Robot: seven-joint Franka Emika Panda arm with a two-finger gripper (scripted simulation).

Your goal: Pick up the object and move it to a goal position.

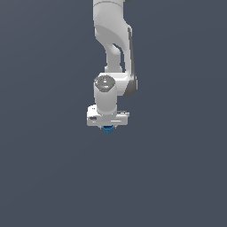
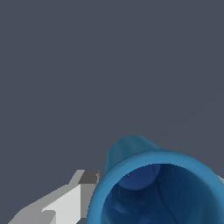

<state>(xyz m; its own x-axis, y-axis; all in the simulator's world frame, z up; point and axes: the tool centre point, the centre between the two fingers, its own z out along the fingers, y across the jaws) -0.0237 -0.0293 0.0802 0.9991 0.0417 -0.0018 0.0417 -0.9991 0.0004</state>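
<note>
The arm (image 1: 111,53) enters from the top of the exterior view as a thick white column. It bends once at a grey-shaded elbow, then drops straight down through a round wrist joint to a flat, wide white hand. The hand faces downward, with its long side running across the picture. A plain, dark grey-blue background (image 1: 44,177) fills both views.

The claw (image 1: 108,129) sits at the underside of the hand. In the exterior view its fingers are almost wholly hidden by the hand body, and only small pale fingertips show on both sides of the cup. In the wrist view one white and grey finger (image 2: 65,203) lies just beside the cup wall, close enough that contact appears likely. A sliver of pale grey shows at the cup's opposite side, at the picture edge. The claw is narrowed to about the width of the cup and appears to grip it by the rim.

The cup (image 1: 107,130) is bright blue and very small against the hand. It protrudes just below the middle of the hand. In the wrist view the cup (image 2: 153,188) fills the lower part of the picture, with its open mouth toward the camera and its darker blue hollow inside visible.
</note>
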